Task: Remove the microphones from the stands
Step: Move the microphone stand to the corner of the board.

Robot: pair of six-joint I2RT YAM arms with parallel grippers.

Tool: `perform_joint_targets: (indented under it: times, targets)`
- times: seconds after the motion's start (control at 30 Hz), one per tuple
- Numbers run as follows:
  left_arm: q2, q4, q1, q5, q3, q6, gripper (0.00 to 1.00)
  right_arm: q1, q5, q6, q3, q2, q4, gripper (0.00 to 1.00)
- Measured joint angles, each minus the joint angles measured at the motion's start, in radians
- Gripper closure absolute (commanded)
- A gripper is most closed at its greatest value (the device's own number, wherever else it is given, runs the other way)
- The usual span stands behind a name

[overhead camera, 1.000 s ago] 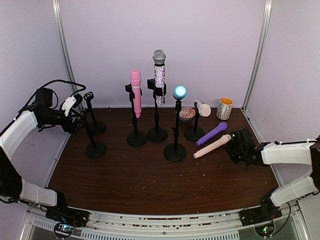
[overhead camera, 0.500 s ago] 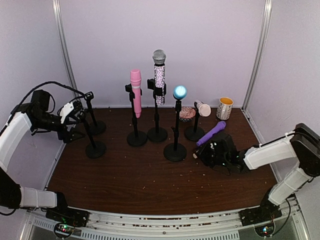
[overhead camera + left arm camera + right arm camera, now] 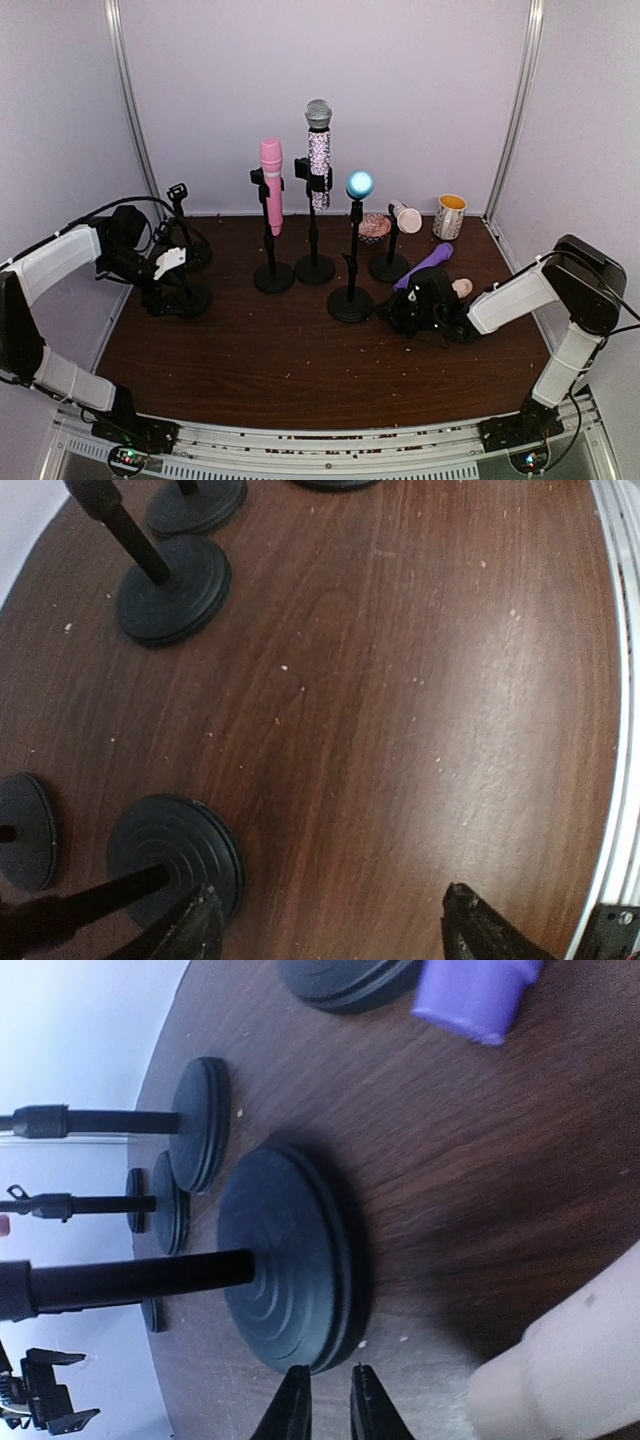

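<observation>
Four microphones sit on black stands: a pink one [image 3: 271,185], a sparkly one with a silver head [image 3: 319,150], a blue-headed one [image 3: 360,184] and a small beige one [image 3: 405,216]. My left gripper [image 3: 165,290] is low over the table, open wide and empty [image 3: 335,940], beside the base of a bare stand [image 3: 175,855]. My right gripper [image 3: 392,312] lies low by the blue-headed microphone's stand base [image 3: 285,1260]. Its fingers [image 3: 328,1405] are almost together with nothing between them, just off the base's rim.
A purple microphone [image 3: 425,262] and a beige one [image 3: 460,287] lie on the table by my right arm; they also show in the right wrist view as a purple end [image 3: 475,995] and a beige end [image 3: 570,1360]. A second bare stand [image 3: 180,205], a patterned bowl [image 3: 374,227] and a mug [image 3: 449,215] stand at the back.
My left gripper dropped from the stand tops to the table beside the front left stand base. My right gripper moved left across the table to the blue-headed microphone's stand base.
</observation>
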State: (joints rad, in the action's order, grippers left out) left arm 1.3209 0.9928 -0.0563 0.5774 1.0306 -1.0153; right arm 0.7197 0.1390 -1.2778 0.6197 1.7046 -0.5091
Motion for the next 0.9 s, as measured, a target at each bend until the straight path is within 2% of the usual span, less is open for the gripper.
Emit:
perform_joint_targets:
  times: [0.17, 0.4, 0.63, 0.9]
  targets:
    - [0.164, -0.101, -0.05, -0.113, 0.003, -0.065, 0.23, -0.079, 0.021, 0.092, 0.029, 0.0, 0.159, 0.86]
    - [0.311, -0.237, -0.07, -0.263, 0.01, -0.142, 0.24, -0.164, 0.053, 0.26, 0.099, -0.014, 0.365, 0.87]
    - [0.385, -0.378, -0.07, -0.407, 0.01, -0.181, 0.24, -0.238, 0.074, 0.408, 0.173, 0.0, 0.472, 0.87]
    - [0.448, -0.448, -0.056, -0.473, 0.027, -0.179, 0.25, -0.277, 0.074, 0.563, 0.249, 0.033, 0.536, 0.84]
